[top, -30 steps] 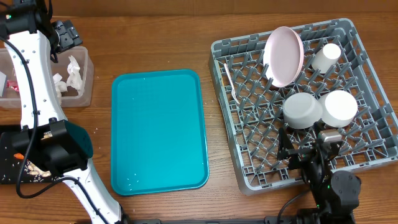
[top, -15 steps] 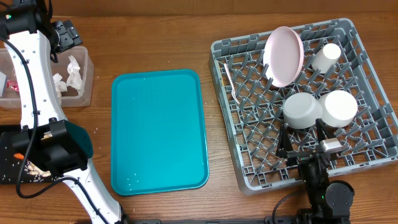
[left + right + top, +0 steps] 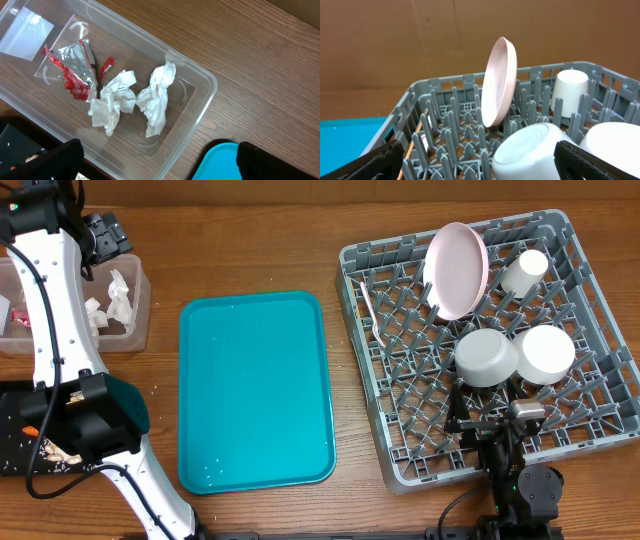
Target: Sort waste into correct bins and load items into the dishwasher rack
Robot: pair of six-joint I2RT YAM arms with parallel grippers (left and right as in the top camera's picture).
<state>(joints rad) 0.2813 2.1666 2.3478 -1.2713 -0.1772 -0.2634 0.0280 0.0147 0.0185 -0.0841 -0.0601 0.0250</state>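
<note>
The grey dishwasher rack [image 3: 352, 262] holds an upright white-pink plate [image 3: 458, 270], a white cup [image 3: 525, 272], two white bowls [image 3: 486, 357] [image 3: 547, 352] and a white fork [image 3: 370, 308]. My right gripper [image 3: 486, 405] hovers open and empty at the rack's near side, with the nearer bowl [image 3: 530, 152] just ahead of it and the plate [image 3: 497, 82] behind. The clear tub [image 3: 202, 107] contains a foil wrapper [image 3: 75, 70] and two crumpled napkins [image 3: 115, 100] [image 3: 157, 97]. My left gripper [image 3: 165, 167] hangs open above the tub's right side, holding nothing.
A bare teal tray [image 3: 255, 390] lies between the tub and the rack. The black tray [image 3: 12, 420] sits at the left edge, largely hidden by the left arm. The rack's upright pegs [image 3: 455, 115] stand close around the right fingers.
The right arm has drawn back a little toward the table's front edge. The left arm and all objects are unchanged.
</note>
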